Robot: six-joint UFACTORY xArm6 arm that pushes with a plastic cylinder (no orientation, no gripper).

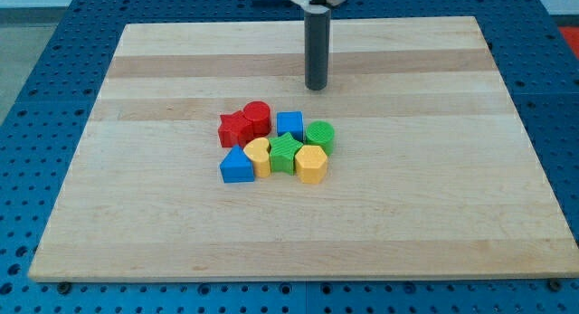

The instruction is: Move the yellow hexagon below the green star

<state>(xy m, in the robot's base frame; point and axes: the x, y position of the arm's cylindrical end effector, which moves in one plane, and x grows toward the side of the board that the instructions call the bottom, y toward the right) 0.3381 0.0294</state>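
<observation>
A pale wooden board [298,223] lies on a blue pegboard table [36,97]. My tip [316,87] stands on the board toward the view's top, well apart from the blocks; the arm carries no pincer, only the rod. All 8 blocks crowd together at the centre. The yellow hexagon [311,164] touches the green star [287,154] on the star's right, with a green cylinder [320,135] and blue cube [289,124] above, a yellow block [259,157] and blue block [237,165] to the left, and a red star-like block [234,128] and red cylinder [258,118] beyond.
</observation>
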